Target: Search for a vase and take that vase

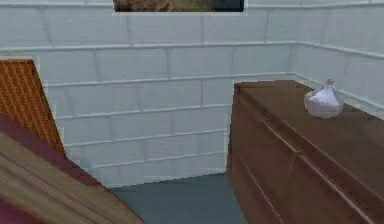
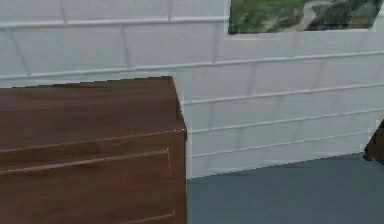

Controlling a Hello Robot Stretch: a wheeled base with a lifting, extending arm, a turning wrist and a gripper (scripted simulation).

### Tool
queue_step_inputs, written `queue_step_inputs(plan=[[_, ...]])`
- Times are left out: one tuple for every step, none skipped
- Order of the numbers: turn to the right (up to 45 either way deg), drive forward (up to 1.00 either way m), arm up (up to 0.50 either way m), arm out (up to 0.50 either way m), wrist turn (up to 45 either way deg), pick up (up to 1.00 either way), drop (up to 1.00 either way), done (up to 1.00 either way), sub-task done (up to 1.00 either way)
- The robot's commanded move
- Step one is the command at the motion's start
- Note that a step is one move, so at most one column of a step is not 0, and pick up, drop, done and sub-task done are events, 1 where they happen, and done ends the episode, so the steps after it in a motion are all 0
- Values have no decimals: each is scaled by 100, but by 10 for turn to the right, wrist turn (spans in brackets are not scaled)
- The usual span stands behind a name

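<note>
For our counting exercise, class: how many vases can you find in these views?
1. A small whitish vase stands on the brown dresser at the forward view's right; more may be hidden elsewhere.

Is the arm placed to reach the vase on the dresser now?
Probably not yet: the vase stands on the dresser ahead, not beside the robot, so the base likely must drive forward first.

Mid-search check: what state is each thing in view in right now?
Pale vase: upright on the dresser top, near the wall corner.
Dresser: drawers shut, standing against the white wall.
Wall picture: hanging, cut by the forward view's top edge.
</note>
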Motion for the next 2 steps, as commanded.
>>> queue_step_inputs(plan=[[0,50,0,0,0,0,0,0,0],[-330,0,0,0,0,0,0,0,0]])
